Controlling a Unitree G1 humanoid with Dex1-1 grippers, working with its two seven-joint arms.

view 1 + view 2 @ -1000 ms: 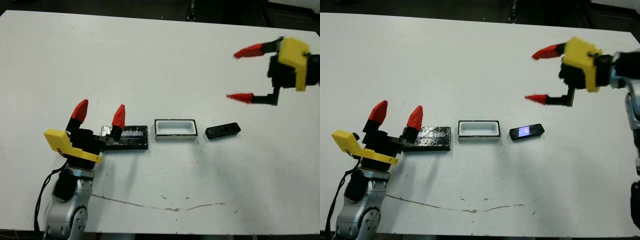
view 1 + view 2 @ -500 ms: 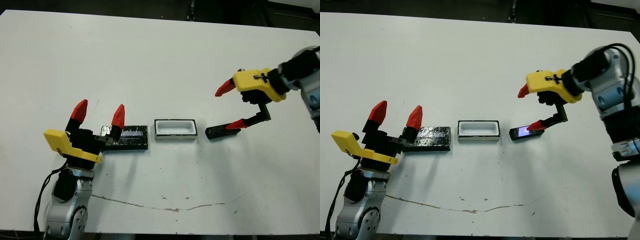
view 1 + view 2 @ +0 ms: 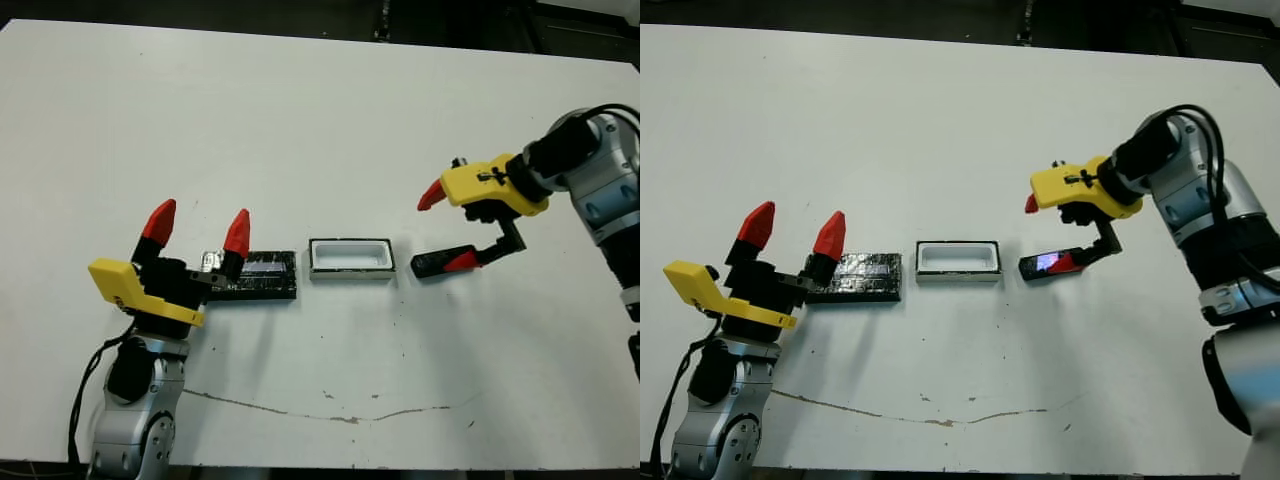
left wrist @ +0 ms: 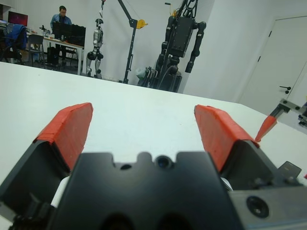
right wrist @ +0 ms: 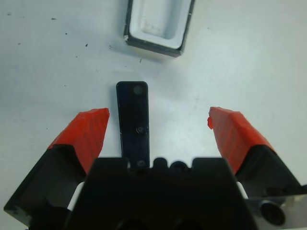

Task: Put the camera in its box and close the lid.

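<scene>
Camera [image 3: 445, 263] lies flat on the bench just right of the box [image 3: 351, 259], with the right gripper [image 5: 158, 129] spread wide over it but way off-centre. The fingers are still above it, so closing now would be too early. Left gripper [image 3: 198, 228] is spread by the lid [image 3: 262, 276], left of the box

We cannot see the near end of the camera [image 5: 134, 123] in the right wrist view; it runs under the right gripper [image 5: 158, 128] body. From the head, the left gripper [image 3: 198, 226] covers the left end of the lid [image 3: 262, 277]. The left wrist view misses the lid entirely behind its own black body, and the person [image 4: 60, 20] far beyond the surface [image 4: 139, 108] is small but easy to make out.
</scene>
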